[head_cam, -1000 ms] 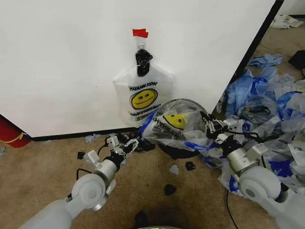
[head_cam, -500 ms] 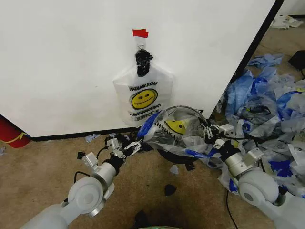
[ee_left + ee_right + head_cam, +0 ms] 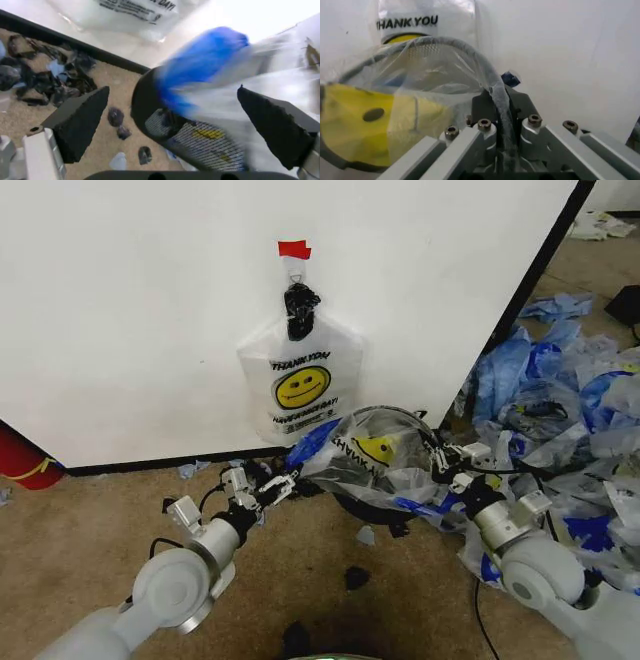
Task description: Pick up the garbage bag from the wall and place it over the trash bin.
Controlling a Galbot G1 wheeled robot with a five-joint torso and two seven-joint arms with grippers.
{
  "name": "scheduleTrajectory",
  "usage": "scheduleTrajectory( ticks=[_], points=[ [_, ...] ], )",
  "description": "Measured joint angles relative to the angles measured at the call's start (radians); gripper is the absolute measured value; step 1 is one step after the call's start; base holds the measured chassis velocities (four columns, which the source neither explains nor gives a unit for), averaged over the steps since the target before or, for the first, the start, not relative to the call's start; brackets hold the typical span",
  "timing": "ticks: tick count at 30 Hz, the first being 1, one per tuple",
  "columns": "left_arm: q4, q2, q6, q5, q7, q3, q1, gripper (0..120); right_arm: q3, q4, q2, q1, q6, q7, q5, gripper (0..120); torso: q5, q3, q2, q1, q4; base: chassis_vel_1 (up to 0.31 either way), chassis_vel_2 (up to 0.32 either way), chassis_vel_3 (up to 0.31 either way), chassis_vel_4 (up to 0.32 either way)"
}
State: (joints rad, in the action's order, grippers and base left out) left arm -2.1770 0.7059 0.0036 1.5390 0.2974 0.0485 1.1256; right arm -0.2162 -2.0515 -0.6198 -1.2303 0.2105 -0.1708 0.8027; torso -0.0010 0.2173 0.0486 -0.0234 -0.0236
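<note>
The garbage bag, see-through with a yellow smiley face and blue patches, lies draped over the round black trash bin at the foot of the wall. My right gripper is at the bin's right rim, shut on it through the bag. In the right wrist view the smiley stretches over the rim. My left gripper is at the bin's left side, open. Its pads stand wide apart, with the bag's blue patch and the bin's wall between them.
A whiter "THANK YOU" smiley bag hangs from a black hook under red tape on the white wall. A heap of clear and blue bags fills the right. Black scraps dot the carpet. A red object sits far left.
The bag has come down and settled lower over the bin. My left gripper has opened wider at the bin's left side. The right gripper has shifted slightly lower with the bag.
</note>
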Motion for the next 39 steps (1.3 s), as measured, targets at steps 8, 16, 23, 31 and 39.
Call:
scheduleTrajectory(
  ticks=[8, 16, 23, 31, 39],
  points=[
    [-0.002, -0.004, 0.005, 0.008, -0.034, 0.007, 0.005, 100, 0.025, 0.014, 0.004, 0.009, 0.000, 0.002, -0.003, 0, 0.0000, 0.000, 0.000, 0.000, -0.0002, 0.000, 0.000, 0.000, 0.000],
    [-0.106, -0.015, -0.044, -0.064, 0.062, 0.044, 0.047, 100, 0.039, 0.021, -0.037, 0.039, -0.001, -0.074, -0.035, 0, -0.0001, 0.000, 0.000, 0.000, -0.0002, 0.000, 0.000, 0.000, 0.000],
    [-0.264, 0.010, -0.043, 0.051, 0.120, 0.018, 0.041, 100, 0.038, 0.024, -0.058, 0.052, 0.008, -0.094, -0.080, 0, 0.0001, 0.000, 0.000, 0.000, 0.0000, 0.000, 0.000, 0.000, 0.000],
    [-0.260, 0.057, -0.020, 0.133, 0.125, -0.090, -0.044, 100, 0.048, 0.032, -0.090, 0.083, 0.032, -0.102, -0.128, 0, -0.0001, 0.000, 0.000, 0.000, 0.0003, 0.000, 0.000, 0.000, 0.000],
    [-0.185, 0.120, -0.008, 0.150, 0.143, -0.181, -0.153, 100, 0.061, 0.049, -0.131, 0.100, 0.036, -0.098, -0.160, 0, 0.0001, 0.000, 0.000, 0.000, -0.0002, 0.000, 0.000, 0.000, 0.000]
  ],
)
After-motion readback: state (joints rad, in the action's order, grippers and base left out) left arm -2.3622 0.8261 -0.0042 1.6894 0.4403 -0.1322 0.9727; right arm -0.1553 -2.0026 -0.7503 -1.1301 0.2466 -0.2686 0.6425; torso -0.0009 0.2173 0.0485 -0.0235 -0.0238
